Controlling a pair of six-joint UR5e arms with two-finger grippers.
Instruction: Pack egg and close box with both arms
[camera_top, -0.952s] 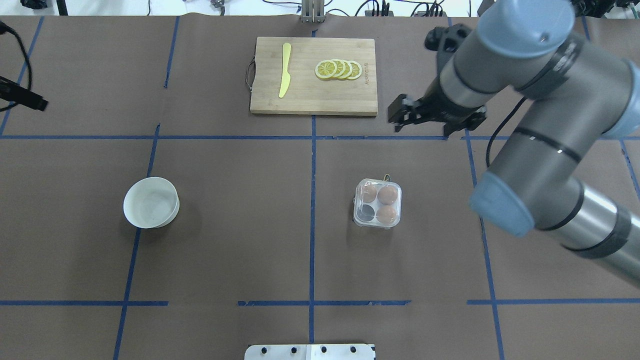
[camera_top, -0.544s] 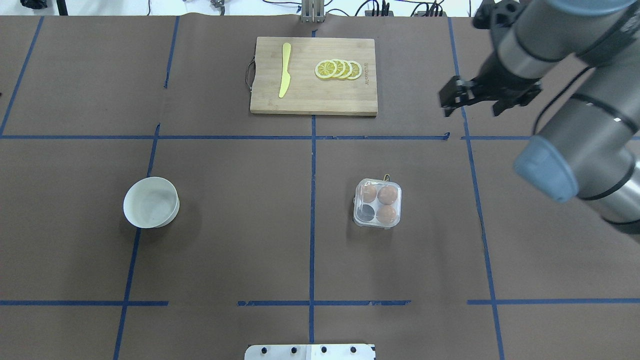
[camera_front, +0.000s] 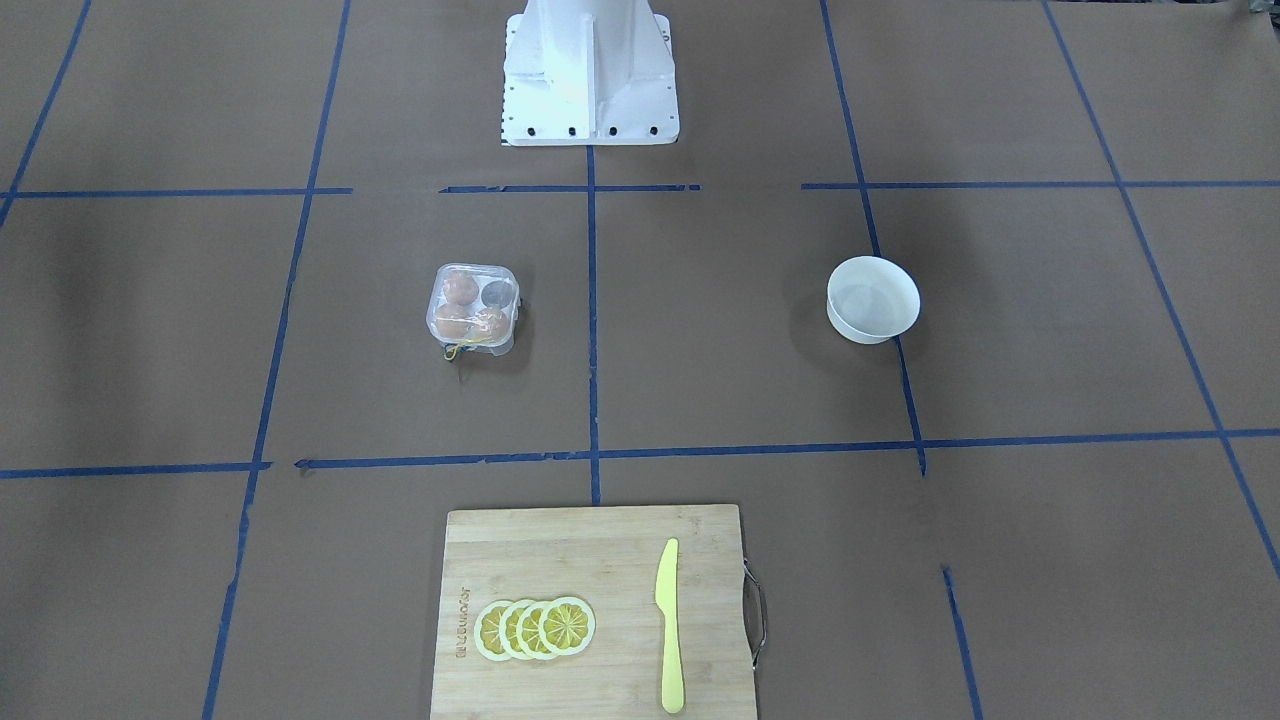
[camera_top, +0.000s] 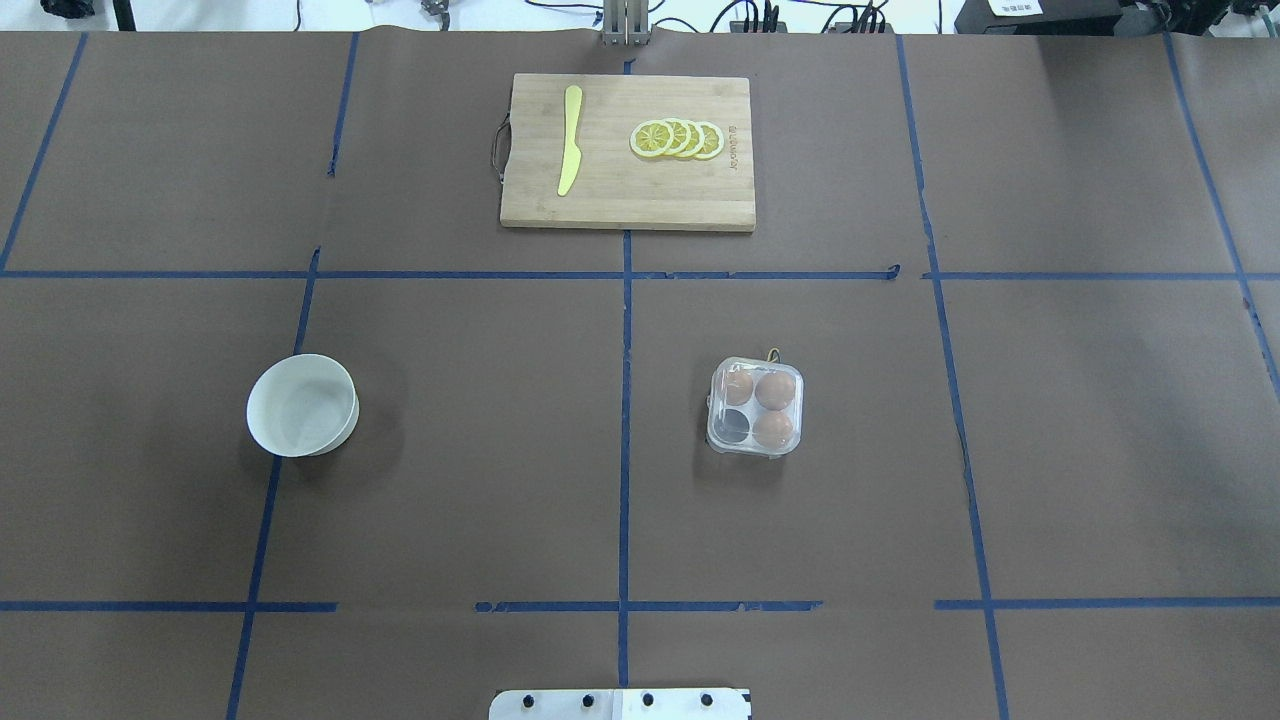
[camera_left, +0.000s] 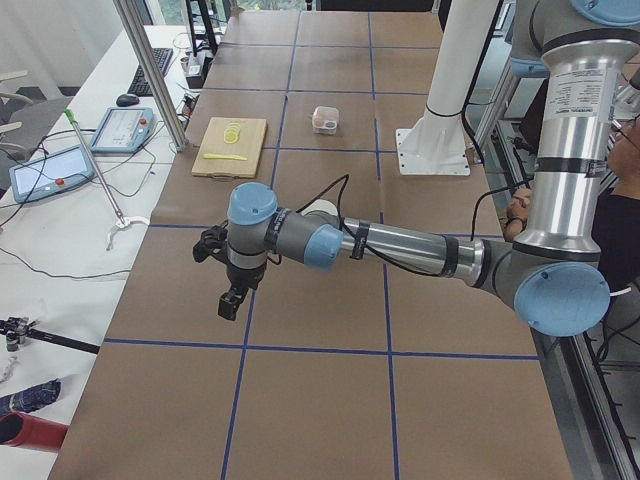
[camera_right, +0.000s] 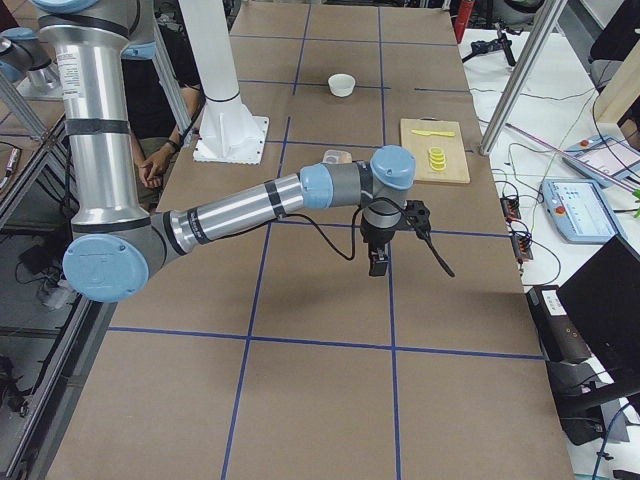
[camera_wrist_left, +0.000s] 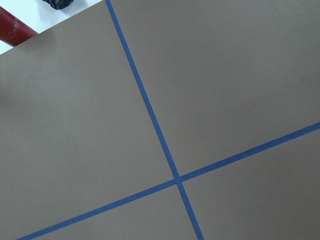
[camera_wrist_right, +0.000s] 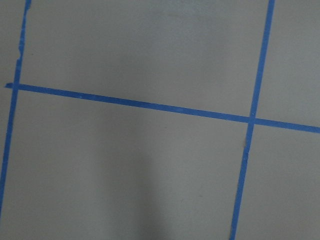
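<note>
Brown eggs (camera_top: 775, 390) sit in three cells of the lidded box (camera_top: 756, 451) on the tabletop (camera_top: 500, 450) in the overhead view, while only the side views catch my arms (camera_left: 400, 243) stretched low, left gripper (camera_left: 232, 300) and right gripper (camera_right: 378, 262) pointing down, though I cannot tell how wide either stands.

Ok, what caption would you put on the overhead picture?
Egg box with three brown eggs, white bowl, and cutting board with lemon slices and yellow knife.
</note>
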